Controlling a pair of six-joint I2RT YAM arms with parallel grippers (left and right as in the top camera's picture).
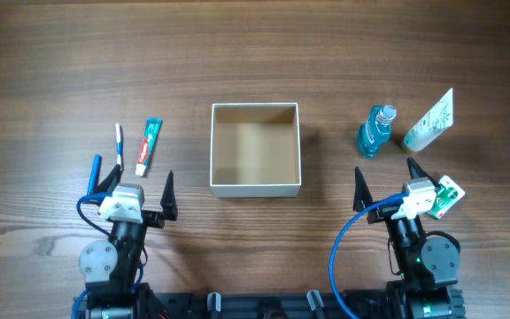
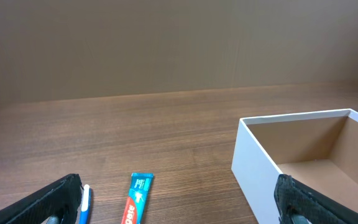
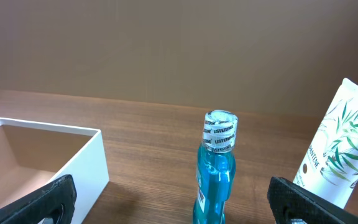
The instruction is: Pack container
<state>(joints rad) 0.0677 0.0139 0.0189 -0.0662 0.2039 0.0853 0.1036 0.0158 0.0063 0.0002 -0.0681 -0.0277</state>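
Note:
The container [image 1: 255, 186], a square white box with a tan inside, sits at the table's middle and holds nothing; it also shows in the left wrist view [image 2: 253, 168] and the right wrist view [image 3: 89, 165]. A toothpaste tube [image 1: 150, 145] [image 2: 137, 199] and a blue-white toothbrush [image 1: 119, 147] [image 2: 84, 204] lie left of it. A blue mouthwash bottle [image 1: 374, 133] [image 3: 215, 171] and a white Pantene tube [image 1: 429, 120] [image 3: 337, 155] lie right of it. My left gripper [image 1: 132, 182] [image 2: 179, 208] is open and empty near the toothpaste. My right gripper [image 1: 386, 177] [image 3: 173, 208] is open and empty before the bottle.
A small green-and-white packet [image 1: 447, 197] lies by the right arm's wrist. A second blue item [image 1: 94, 170] lies beside the left gripper's outer finger. Brown wooden table all round.

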